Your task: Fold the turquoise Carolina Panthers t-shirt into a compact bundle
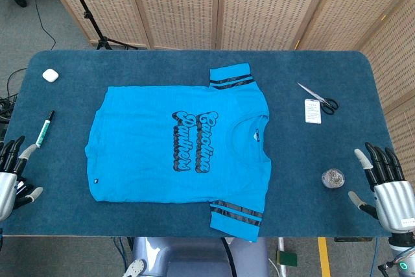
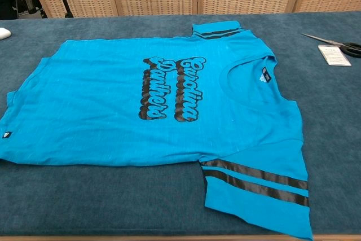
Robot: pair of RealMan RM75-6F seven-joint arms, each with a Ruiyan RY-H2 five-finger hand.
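The t-shirt [image 1: 178, 144] is spread flat and face up across the middle of the table [image 1: 311, 69], collar toward the robot's right and hem toward its left, an arrangement that appears meant to leave every edge and both sleeves reachable before any fold is made. No fold can be seen, so the task is judged to be at its very start. The left hand [image 1: 13, 173] and the right hand [image 1: 386, 183] are held at the table's near corners, well apart from the cloth, fingers spread and nothing grasped; such a placement is taken as a ready stance that keeps the garment unobstructed for the cameras. In the chest view neither hand is shown. The shirt is turquoise with dark script lettering across the chest, two dark stripes on each short sleeve, a small tag inside the collar and a small label near the hem. The fabric lies mostly smooth, with slight rippling along the hem. A marker [image 1: 44, 128], a small white object [image 1: 50, 75], scissors [image 1: 319, 98], a card [image 1: 312, 111] and a small round item [image 1: 332, 178] lie clear of the shirt.
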